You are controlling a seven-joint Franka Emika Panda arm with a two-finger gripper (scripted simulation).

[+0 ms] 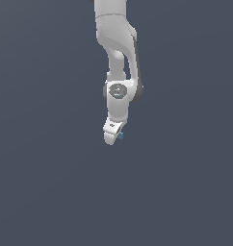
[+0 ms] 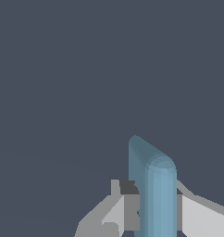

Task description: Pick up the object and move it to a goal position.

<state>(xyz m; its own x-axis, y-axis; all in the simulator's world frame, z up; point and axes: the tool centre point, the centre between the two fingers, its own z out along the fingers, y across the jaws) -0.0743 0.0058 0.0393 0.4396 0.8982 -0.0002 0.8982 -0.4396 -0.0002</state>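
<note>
Arm point(image 1: 119, 53) hanging downward, jaws point(image 1: 113, 137) clamped on teal block point(image 1: 121, 136).

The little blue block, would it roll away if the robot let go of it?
Maybe a little: the blue block has a rounded end, so it might roll. It looks stiff, not squishy, between the tool. It's tiny, so probably light.

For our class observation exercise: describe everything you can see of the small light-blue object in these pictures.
The light-blue object is a small, smooth, matte teal piece, flat-sided with a rounded end in the wrist view. It sits between the fingers of the white pincer, which appears shut on it. In the exterior view only a tiny teal sliver shows beside the pincer's tip. Nothing else is seen touching it; plain dark grey lies behind.
</note>
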